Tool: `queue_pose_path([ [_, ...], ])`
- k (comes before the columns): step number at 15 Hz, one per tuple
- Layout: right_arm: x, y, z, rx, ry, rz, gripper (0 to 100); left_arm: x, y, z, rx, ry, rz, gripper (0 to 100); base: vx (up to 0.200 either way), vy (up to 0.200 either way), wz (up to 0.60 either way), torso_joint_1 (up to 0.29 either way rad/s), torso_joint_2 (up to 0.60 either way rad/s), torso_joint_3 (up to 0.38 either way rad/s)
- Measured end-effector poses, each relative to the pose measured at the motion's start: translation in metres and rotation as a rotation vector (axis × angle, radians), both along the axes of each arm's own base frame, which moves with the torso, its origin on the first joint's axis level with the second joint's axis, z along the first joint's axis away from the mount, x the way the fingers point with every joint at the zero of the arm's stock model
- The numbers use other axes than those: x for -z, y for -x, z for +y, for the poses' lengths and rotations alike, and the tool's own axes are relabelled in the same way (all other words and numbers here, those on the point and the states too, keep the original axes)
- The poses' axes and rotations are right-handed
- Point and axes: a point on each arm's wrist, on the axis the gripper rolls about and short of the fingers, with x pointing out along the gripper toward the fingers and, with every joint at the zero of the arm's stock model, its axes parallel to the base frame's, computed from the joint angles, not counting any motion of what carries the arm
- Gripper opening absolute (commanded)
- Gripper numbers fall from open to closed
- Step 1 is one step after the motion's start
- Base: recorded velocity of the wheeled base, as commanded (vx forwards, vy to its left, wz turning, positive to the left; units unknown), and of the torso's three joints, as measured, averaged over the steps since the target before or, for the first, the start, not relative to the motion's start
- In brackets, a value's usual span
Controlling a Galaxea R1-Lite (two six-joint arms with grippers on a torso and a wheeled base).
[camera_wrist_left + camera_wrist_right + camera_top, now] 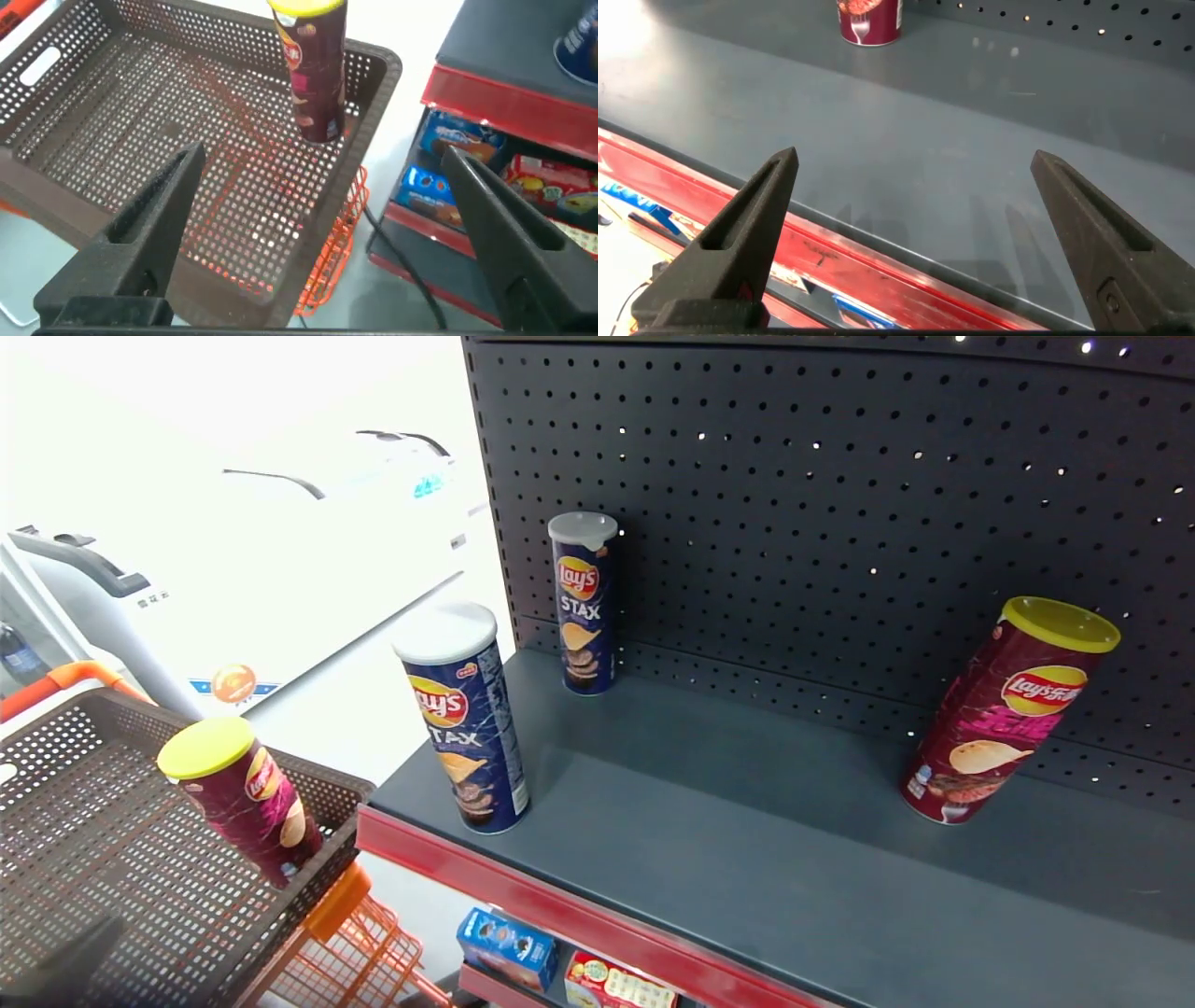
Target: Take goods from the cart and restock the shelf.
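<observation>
— Since the maroon can [245, 798] stands in the cart's [93, 840] shelf-side corner, I hold my left end effector [320, 157] open facing it.
— And the right end effector [915, 157]?
— Open, empty, over the shelf's [747, 821] front edge.

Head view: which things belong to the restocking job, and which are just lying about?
Job: can in the cart; cart basket; shelf; front blue can, rear blue can and maroon can standing on it.
Lying about: blue box and red box below the shelf; white appliance behind the cart.
</observation>
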Motion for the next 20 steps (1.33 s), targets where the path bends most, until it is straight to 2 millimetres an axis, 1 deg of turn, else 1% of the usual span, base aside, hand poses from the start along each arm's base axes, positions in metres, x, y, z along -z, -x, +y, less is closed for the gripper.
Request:
queue_pose_path([
  [2,0.0,0.0,0.0,0.0,0.0,0.0,100,-0.006,-0.022,0.002,-0.011,-0.006,-0.019,100,0.0,0.0,0.0,0.0,0.0,0.0],
  [3,0.0,0.0,0.0,0.0,0.0,0.0,100,-0.006,-0.033,0.003,-0.014,-0.011,-0.027,100,0.0,0.0,0.0,0.0,0.0,0.0],
  [5,0.0,0.0,0.0,0.0,0.0,0.0,100,0.002,-0.049,0.006,-0.032,-0.015,-0.041,100,0.0,0.0,0.0,0.0,0.0,0.0],
  [8,0.0,0.0,0.0,0.0,0.0,0.0,100,0.023,-0.068,0.016,-0.09,-0.013,-0.027,100,0.0,0.0,0.0,0.0,0.0,0.0],
  [10,0.0,0.0,0.0,0.0,0.0,0.0,100,0.031,-0.08,0.02,-0.108,-0.008,-0.021,100,0.0,0.0,0.0,0.0,0.0,0.0],
  [13,0.0,0.0,0.0,0.0,0.0,0.0,100,0.038,-0.097,0.024,-0.108,-0.004,-0.045,100,0.0,0.0,0.0,0.0,0.0,0.0],
  [16,0.0,0.0,0.0,0.0,0.0,0.0,100,0.054,-0.116,0.027,-0.103,0.004,-0.02,100,0.0,0.0,0.0,0.0,0.0,0.0],
  [20,0.0,0.0,0.0,0.0,0.0,0.0,100,0.07,-0.138,0.03,-0.11,0.026,-0.01,100,0.0,0.0,0.0,0.0,0.0,0.0],
])
